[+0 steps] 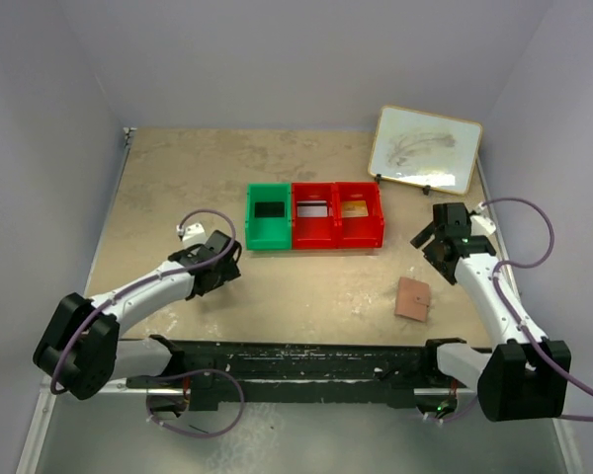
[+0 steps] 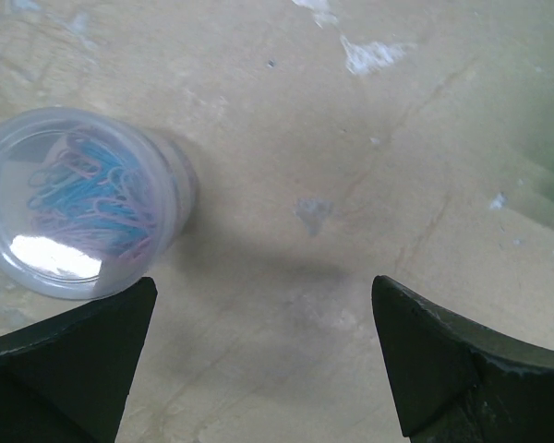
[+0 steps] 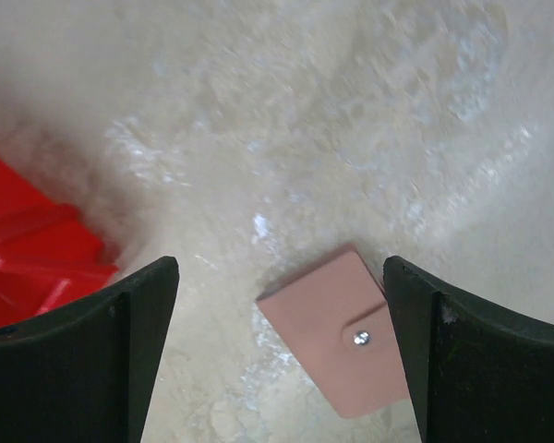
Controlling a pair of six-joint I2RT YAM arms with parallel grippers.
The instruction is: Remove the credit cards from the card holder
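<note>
The card holder (image 1: pixel 413 298) lies folded shut on the table at the right, tan-pink with a silver snap. In the right wrist view the card holder (image 3: pixel 337 332) sits below the open right gripper (image 3: pixel 281 263), toward its right finger, with nothing between the jaws. Three credit cards lie in the bins: a black card (image 1: pixel 268 209), a white-grey card (image 1: pixel 313 209) and a gold card (image 1: pixel 354 208). The right gripper (image 1: pixel 430 247) hovers just beyond the card holder. The left gripper (image 1: pixel 232 259) is far off at the left, and the left gripper (image 2: pixel 264 281) stands open over bare table.
A green bin (image 1: pixel 252 222) and two red bins (image 1: pixel 338 239) stand in a row mid-table; a red bin corner (image 3: pixel 28 249) shows left of the right gripper. A framed whiteboard (image 1: pixel 425 148) leans at the back right. A clear jar of paper clips (image 2: pixel 83 198) stands left of the left gripper.
</note>
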